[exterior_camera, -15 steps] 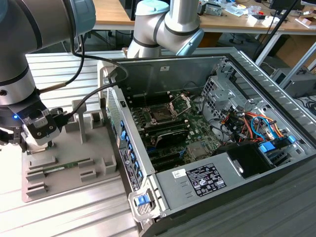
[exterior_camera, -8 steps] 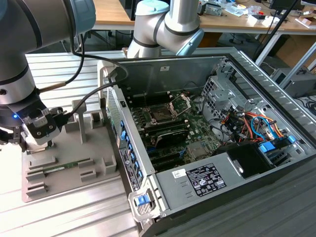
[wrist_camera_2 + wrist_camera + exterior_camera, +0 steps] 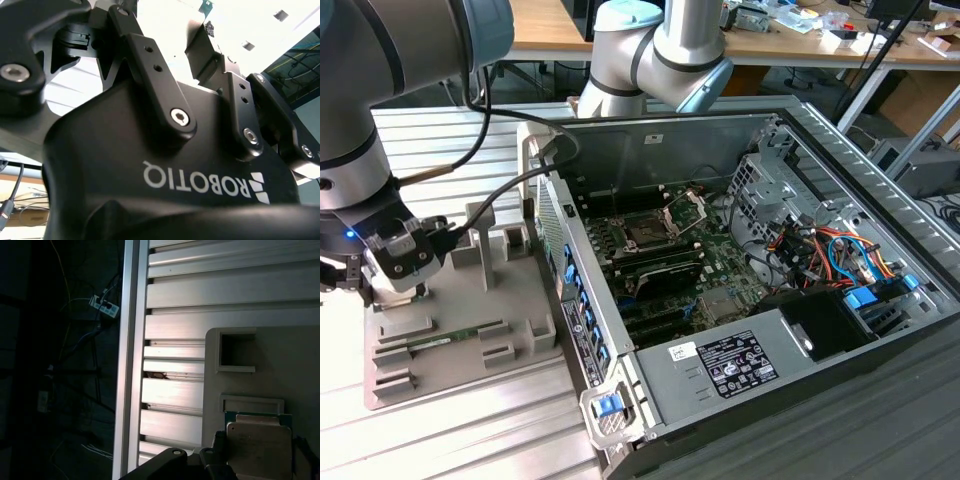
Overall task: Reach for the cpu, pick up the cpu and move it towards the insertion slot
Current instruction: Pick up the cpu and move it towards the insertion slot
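The cpu [image 3: 259, 452], a square silvery chip with a thin green-tan rim, lies over a pocket of the grey fixture tray [image 3: 280, 370] in the first wrist view. My gripper [image 3: 260, 442] straddles it, and a dark finger [image 3: 218, 442] rests against each of two opposite edges. In the exterior view the gripper [image 3: 392, 288] hangs low over the tray's [image 3: 510, 300] left end, hiding the cpu. The insertion slot [image 3: 647, 232] is a dark square socket in the open computer case, with its silver bracket [image 3: 685, 208] hinged up.
A long green memory stick [image 3: 445, 341] lies in a groove of the tray. The case's side wall [image 3: 570, 300] stands between the tray and the motherboard. Cables [image 3: 510, 190] hang from the arm. Drive cages and wiring [image 3: 820, 240] fill the case's right side.
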`<move>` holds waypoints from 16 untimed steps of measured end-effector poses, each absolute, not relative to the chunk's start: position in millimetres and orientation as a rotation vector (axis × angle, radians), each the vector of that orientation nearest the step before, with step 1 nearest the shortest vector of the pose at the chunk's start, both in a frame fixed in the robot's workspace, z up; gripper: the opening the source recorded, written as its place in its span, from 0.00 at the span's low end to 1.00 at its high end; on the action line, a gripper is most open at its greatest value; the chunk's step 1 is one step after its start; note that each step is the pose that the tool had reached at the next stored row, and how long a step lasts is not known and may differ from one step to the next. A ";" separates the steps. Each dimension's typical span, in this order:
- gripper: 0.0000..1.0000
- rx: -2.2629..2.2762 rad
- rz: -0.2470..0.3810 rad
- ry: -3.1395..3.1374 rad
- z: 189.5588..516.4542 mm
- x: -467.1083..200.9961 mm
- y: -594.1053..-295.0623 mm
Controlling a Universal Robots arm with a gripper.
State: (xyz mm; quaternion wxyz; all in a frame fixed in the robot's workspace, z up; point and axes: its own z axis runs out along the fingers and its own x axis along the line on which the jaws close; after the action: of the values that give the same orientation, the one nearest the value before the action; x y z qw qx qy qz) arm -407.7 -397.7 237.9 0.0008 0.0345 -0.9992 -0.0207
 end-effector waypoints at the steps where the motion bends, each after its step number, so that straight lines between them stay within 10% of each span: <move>1: 0.55 0.108 -0.065 -3.137 238.1 -407.7 -397.7; 16: 0.55 0.108 -0.065 -3.137 242.3 -407.7 -397.7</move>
State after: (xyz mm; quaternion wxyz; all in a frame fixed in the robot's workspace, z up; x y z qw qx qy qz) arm -407.7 -397.7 242.3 0.0008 0.0344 -0.9992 -0.0207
